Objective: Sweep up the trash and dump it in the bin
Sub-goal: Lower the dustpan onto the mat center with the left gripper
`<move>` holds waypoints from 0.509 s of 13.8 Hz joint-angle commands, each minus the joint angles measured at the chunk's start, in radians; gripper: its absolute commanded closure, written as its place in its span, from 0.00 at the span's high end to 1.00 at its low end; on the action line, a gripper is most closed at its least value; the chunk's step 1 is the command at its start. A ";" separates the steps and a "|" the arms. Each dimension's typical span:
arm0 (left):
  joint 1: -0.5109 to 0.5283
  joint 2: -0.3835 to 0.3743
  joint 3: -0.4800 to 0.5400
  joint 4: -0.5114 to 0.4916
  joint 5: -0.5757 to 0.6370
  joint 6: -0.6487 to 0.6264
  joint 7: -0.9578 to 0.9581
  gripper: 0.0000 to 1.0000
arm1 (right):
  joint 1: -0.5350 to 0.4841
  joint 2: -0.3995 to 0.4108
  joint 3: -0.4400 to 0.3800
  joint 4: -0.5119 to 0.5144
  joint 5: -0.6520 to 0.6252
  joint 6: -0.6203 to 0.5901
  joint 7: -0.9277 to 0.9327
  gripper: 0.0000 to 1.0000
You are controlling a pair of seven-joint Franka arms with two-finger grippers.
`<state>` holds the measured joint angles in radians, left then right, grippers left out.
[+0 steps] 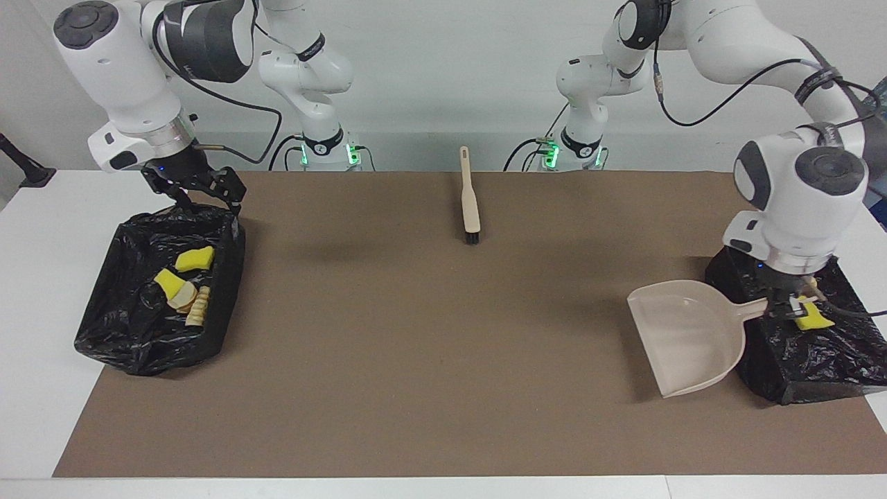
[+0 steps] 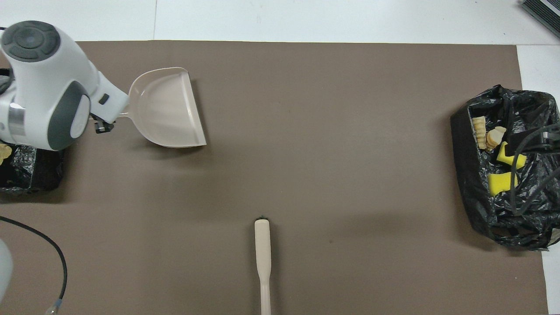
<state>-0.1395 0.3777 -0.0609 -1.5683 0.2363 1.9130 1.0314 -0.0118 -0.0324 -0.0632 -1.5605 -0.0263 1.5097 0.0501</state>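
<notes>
Beige dustpan (image 1: 686, 333) clamped by left gripper (image 1: 786, 301) at 3 o'clock; right gripper (image 1: 201, 197) jaws apart over bin (image 1: 132, 333) at 9 o'clock.

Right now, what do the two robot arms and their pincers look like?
Both arms are glossy white with dark grey joint bands and round dark end caps, and loose black cables run along them. Green lights glow at both bases. The right pincer is black with linked fingers under a silver wrist ring. The left pincer shows little: dark below a white wrist.
</notes>
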 commanded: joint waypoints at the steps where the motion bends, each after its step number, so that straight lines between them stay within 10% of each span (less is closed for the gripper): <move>1: -0.113 -0.054 0.021 -0.110 -0.067 0.059 -0.288 0.00 | 0.009 -0.029 0.003 0.007 -0.003 -0.049 0.084 1.00; 7: -0.296 -0.060 0.019 -0.156 -0.120 0.075 -0.980 0.00 | 0.009 -0.030 0.006 0.007 0.028 -0.045 0.099 1.00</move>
<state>-0.3802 0.3640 -0.0627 -1.6656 0.1424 1.9566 0.2248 -0.0016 -0.0675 -0.0575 -1.5555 -0.0184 1.4711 0.1306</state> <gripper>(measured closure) 0.674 0.000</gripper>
